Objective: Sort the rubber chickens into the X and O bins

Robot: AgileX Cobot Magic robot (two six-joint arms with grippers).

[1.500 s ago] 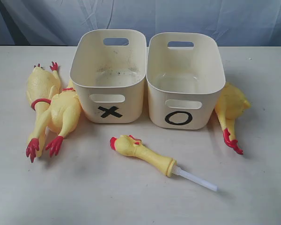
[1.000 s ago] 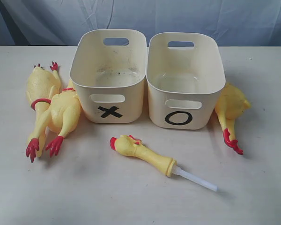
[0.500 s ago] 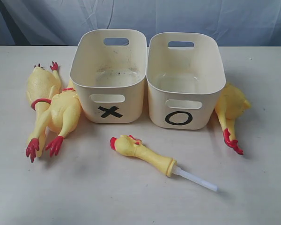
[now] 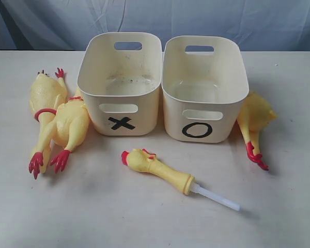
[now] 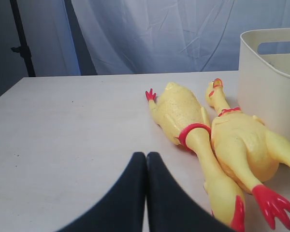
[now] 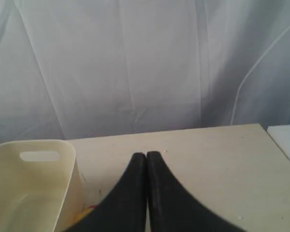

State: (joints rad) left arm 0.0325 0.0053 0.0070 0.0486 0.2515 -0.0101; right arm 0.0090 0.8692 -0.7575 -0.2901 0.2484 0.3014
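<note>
Two cream bins stand side by side at the back: the X bin (image 4: 120,85) on the left, the O bin (image 4: 204,90) on the right, both empty. Two yellow rubber chickens (image 4: 44,111) (image 4: 71,126) lie together left of the X bin, one with its red feet toward the front, the other toward the back. A third chicken (image 4: 253,124) lies right of the O bin. The short head-and-neck piece (image 4: 160,169) with its white tube rests in front of the bins. Neither gripper shows in the exterior view. My left gripper (image 5: 146,155) is shut and empty, near the two chickens (image 5: 183,118) (image 5: 244,145). My right gripper (image 6: 146,154) is shut and empty beside a bin (image 6: 34,179).
A pale blue-white curtain (image 4: 196,20) hangs behind the table. A black stand (image 5: 21,43) shows beyond the table's far corner in the left wrist view. The table edge (image 6: 280,145) runs well beyond my right gripper.
</note>
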